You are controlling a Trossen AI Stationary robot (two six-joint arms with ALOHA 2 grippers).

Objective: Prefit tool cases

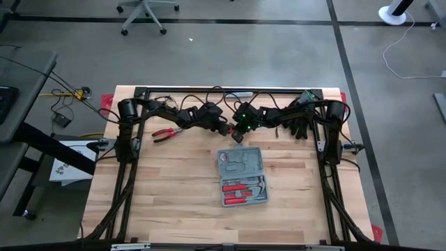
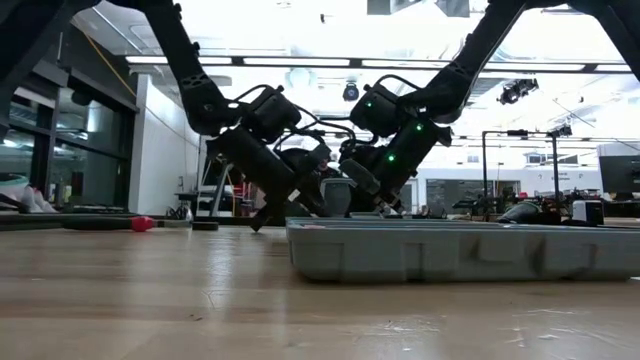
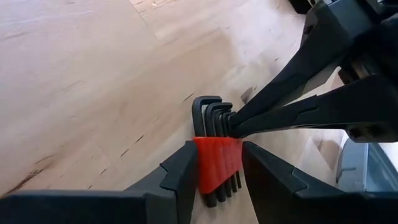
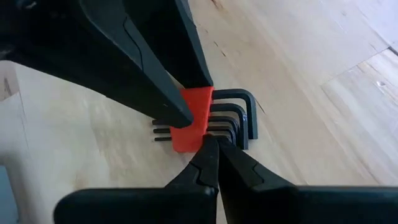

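Note:
A set of black hex keys in a red holder (image 3: 217,163) sits low over the far middle of the table, between both grippers. My left gripper (image 3: 217,149) is part open around the red holder. My right gripper (image 4: 210,142) is shut, its tips against the keys beside the holder. The tool case (image 1: 242,176), grey-blue, lies open and flat on the table's middle, with red-handled tools in its near half. In the low view its wall (image 2: 460,250) stands in front of both grippers. My left gripper has the red holder's two side faces (image 3: 200,163) between its part-open fingers, not yet pinched, across the row of keys, slanting down from the table's left. Whether the set rests on the wood I cannot tell. My right gripper's shut fingertips (image 4: 205,149) meet the black keys (image 4: 219,127) between the holder and their bent ends, slanting down from the table's right. Whether a key is pinched between them I cannot tell.
Red-handled pliers (image 1: 164,134) lie on the table at the far left. A dark bundle (image 1: 300,127) sits at the far right under the right arm. Bare wood lies left and right of the case and toward the near edge.

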